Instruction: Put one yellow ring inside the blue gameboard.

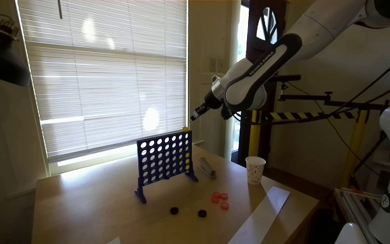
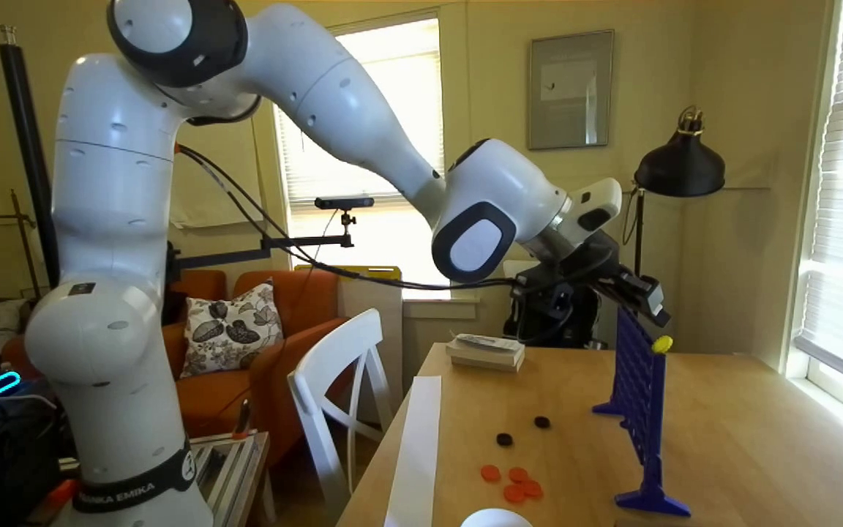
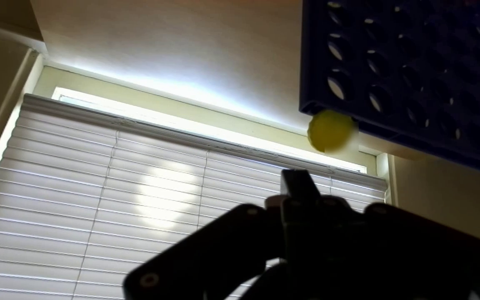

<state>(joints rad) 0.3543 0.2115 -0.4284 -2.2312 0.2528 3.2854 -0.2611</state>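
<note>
The dark blue gameboard [image 1: 164, 157] stands upright on the table in both exterior views [image 2: 639, 395]. A yellow ring [image 1: 186, 129] sits on the top edge at one end column, mostly sticking out above it, also in an exterior view [image 2: 662, 344]. How far it sits in the slot cannot be told. Three yellow rings show in the holes of that end column. My gripper [image 1: 194, 117] is shut and empty, above the board's top edge and apart from the ring. In the wrist view the fingertips [image 3: 300, 183] are dark and together, below the yellow ring [image 3: 331, 131] in the picture.
Several red tokens [image 2: 516, 476] and two dark tokens [image 1: 202, 213] lie on the table before the board. A stapler [image 1: 207, 168], a paper cup [image 1: 255, 171] and a white paper strip [image 2: 416, 446] are near. A window with blinds [image 1: 110, 81] is behind the board.
</note>
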